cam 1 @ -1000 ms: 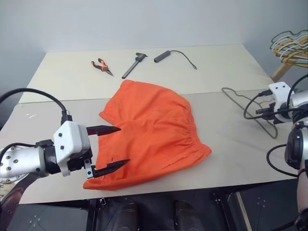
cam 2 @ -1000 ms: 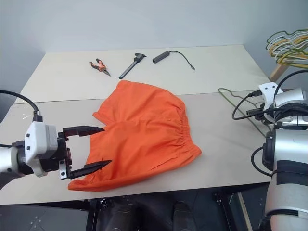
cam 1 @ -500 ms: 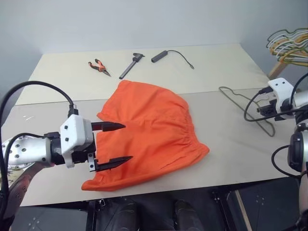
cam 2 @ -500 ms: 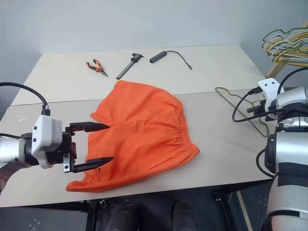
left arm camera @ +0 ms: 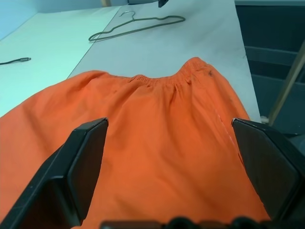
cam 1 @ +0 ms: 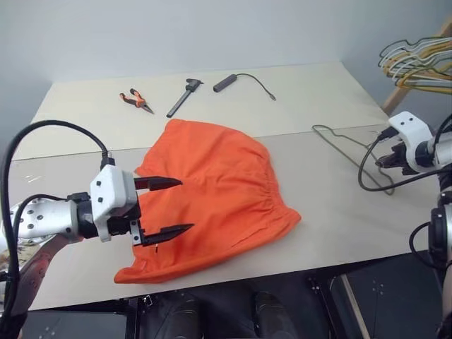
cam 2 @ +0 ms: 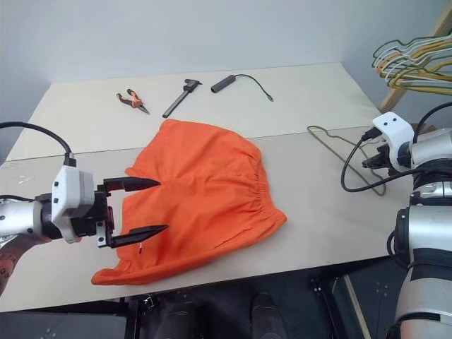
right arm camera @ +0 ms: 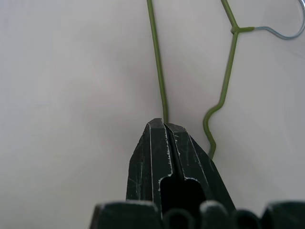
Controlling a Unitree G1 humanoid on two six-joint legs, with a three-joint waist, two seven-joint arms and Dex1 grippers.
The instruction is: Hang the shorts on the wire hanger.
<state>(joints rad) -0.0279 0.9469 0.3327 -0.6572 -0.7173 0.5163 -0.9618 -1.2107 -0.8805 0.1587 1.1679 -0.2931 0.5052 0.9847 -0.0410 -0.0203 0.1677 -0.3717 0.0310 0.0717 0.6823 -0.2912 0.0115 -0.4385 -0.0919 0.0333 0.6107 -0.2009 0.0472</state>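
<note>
- Pale surface [cam 1: 85,127] carries the shorts [cam 1: 212,191] mid-front and the wire hanger [cam 1: 346,152] toward the right edge.
- I keep the right end effector [right arm camera: 164,126] clenched and empty above the hanger.
- Left end effector [cam 1: 166,206] is released over the shorts' near-left hem; I should pinch one layer.
- Right fingertips are visible in the head views.

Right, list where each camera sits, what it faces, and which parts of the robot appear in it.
Left and right eye views: on the head, looking down over the table; both show the shorts, the open left gripper and the right arm.
Left wrist view: looks between its fingers across the shorts to the wire hanger.
Right wrist view: looks along the right gripper, shut and empty above the wire hanger.
All views share the wire hanger.
</note>
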